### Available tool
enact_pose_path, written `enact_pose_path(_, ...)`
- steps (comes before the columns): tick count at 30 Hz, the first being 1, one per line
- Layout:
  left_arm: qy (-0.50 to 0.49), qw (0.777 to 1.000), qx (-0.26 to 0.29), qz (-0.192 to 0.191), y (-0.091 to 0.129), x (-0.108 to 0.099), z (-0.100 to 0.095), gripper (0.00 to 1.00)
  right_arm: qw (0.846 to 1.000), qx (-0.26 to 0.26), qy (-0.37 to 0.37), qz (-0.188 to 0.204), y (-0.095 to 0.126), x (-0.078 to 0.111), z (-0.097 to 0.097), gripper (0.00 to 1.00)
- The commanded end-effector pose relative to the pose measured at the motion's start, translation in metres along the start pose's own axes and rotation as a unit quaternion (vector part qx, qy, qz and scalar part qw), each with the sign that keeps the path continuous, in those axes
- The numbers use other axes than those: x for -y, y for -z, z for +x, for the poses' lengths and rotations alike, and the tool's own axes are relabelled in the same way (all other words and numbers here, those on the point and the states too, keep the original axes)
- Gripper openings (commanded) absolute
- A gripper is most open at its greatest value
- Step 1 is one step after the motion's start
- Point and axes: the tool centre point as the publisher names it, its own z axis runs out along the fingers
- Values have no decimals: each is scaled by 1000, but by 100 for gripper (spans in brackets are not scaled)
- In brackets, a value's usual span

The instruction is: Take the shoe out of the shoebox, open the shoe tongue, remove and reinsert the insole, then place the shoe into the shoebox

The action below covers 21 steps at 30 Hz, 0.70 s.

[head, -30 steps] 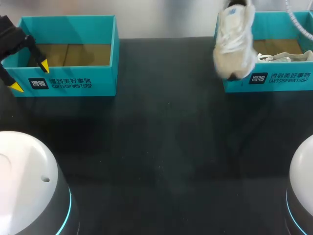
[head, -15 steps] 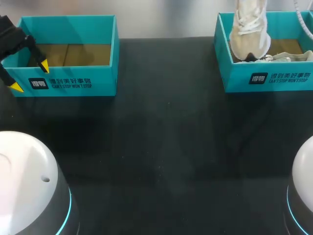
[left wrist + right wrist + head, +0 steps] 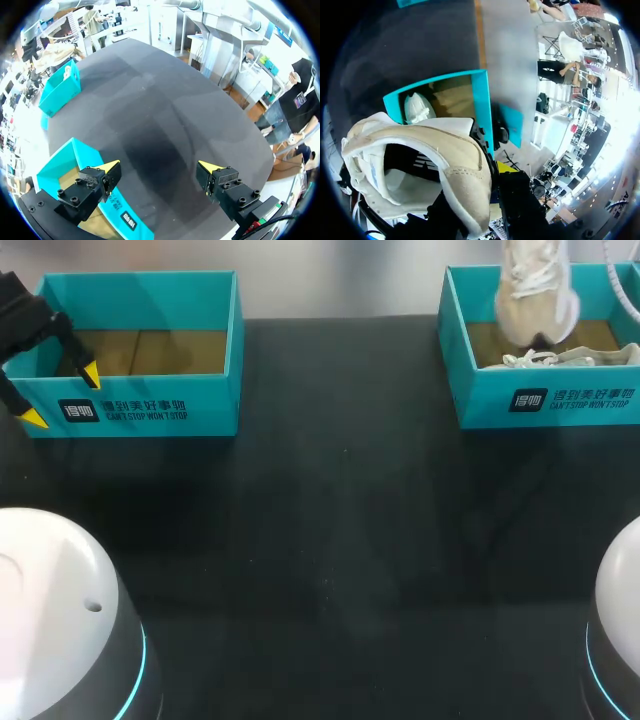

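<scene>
The shoe [image 3: 535,295] is hanging over the far right box [image 3: 545,400], with my right gripper [image 3: 492,172] pinching its collar. It is looking light and soft, so I am expecting that edge to fold; the stiffer heel seems the safer hold. My left gripper [image 3: 62,397] is idling, fingers spread, by the far left box [image 3: 140,410].

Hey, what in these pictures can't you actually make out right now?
Right gripper: its hold on the shoe is covered by the shoe in the right wrist view, cut off above in the head view.
Insole: right wrist view, the shoe's upper hides part of it.
Second shoe in the right shoebox: head view, the front wall hides most of it.
</scene>
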Motion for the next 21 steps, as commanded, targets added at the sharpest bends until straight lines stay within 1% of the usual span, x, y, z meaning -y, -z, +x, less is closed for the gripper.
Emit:
enact_pose_path(1,0,1000,-2,0,1,-1,0,100,999,-18,-3,-34,-29,22,-32,0)
enact_pose_path(5,0,1000,-2,0,1,-1,0,100,999,-23,23,-30,-49,30,-47,0)
enact_pose_path(6,0,1000,-2,0,1,-1,0,100,999,-25,29,-19,-54,30,-51,0)
enact_pose_path(10,0,1000,-2,0,1,-1,0,100,999,-42,7,-7,-75,36,-66,0)
enact_pose_path(12,0,1000,-2,0,1,-1,0,100,999,-50,-15,-4,-82,39,-71,0)
enact_pose_path(13,0,1000,-2,0,1,-1,0,100,998,-56,-32,5,-86,41,-74,0)
enact_pose_path(15,0,1000,-2,0,1,-1,0,100,995,-67,-69,5,-91,43,-78,0)
enact_pose_path(16,0,1000,-2,0,1,-1,0,100,993,-72,-86,19,-93,44,-79,0)
enact_pose_path(18,0,1000,-2,0,1,-1,0,100,989,-78,-126,26,-97,47,-79,0)
enact_pose_path(21,0,1000,-2,0,1,-1,0,100,975,-80,-201,56,-101,55,-76,0)
